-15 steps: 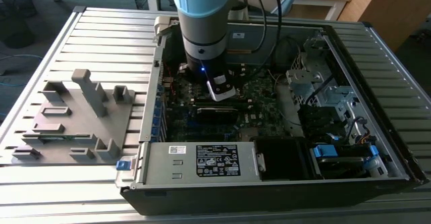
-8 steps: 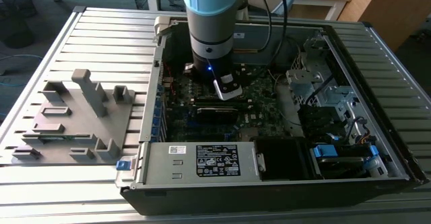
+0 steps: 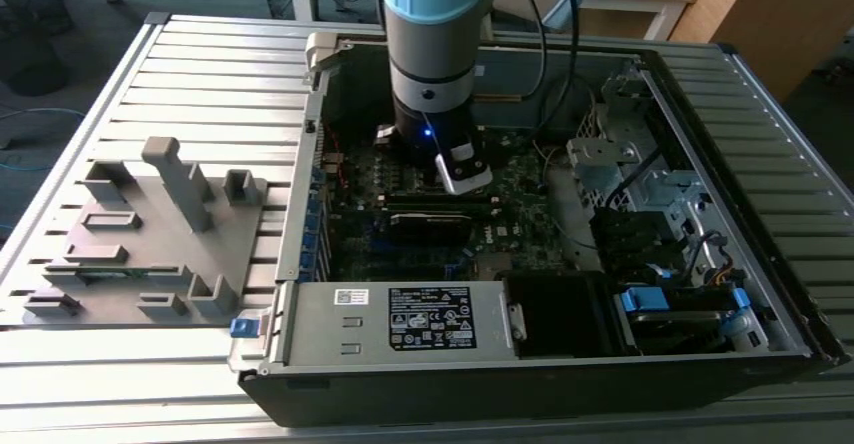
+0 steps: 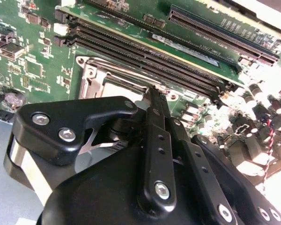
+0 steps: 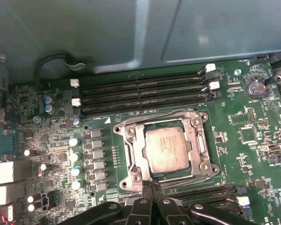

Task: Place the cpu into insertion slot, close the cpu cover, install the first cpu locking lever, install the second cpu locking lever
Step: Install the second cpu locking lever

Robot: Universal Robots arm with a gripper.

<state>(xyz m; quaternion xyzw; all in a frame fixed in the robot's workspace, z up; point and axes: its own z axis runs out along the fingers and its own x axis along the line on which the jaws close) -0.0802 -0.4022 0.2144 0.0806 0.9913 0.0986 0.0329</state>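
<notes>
The cpu (image 5: pixel 166 150), a dull grey-brown square, lies flat in the socket on the green motherboard. The cpu cover (image 5: pixel 132 140), a silvery frame, lies down around it, and the chip shows through its window. A thin wire lever (image 5: pixel 152 115) runs along the socket's edge by the memory slots, and another (image 5: pixel 187 181) along the opposite edge. My gripper (image 5: pixel 149 183) is shut, its black fingertips together at that opposite edge of the socket and nothing visible between them. In the second wrist view the gripper (image 4: pixel 154 93) touches the cover (image 4: pixel 91 77). The exterior view has the gripper (image 3: pixel 462 179) low over the board.
Long black memory slots (image 5: pixel 145 91) run beside the socket. A row of capacitors (image 5: pixel 74 157) stands on its other side. The grey power box (image 3: pixel 400 319) with a white label fills the case's near end. A grey fixture tray (image 3: pixel 134 234) sits at the exterior view's left. Cables and a drive cage (image 3: pixel 641 194) crowd the right.
</notes>
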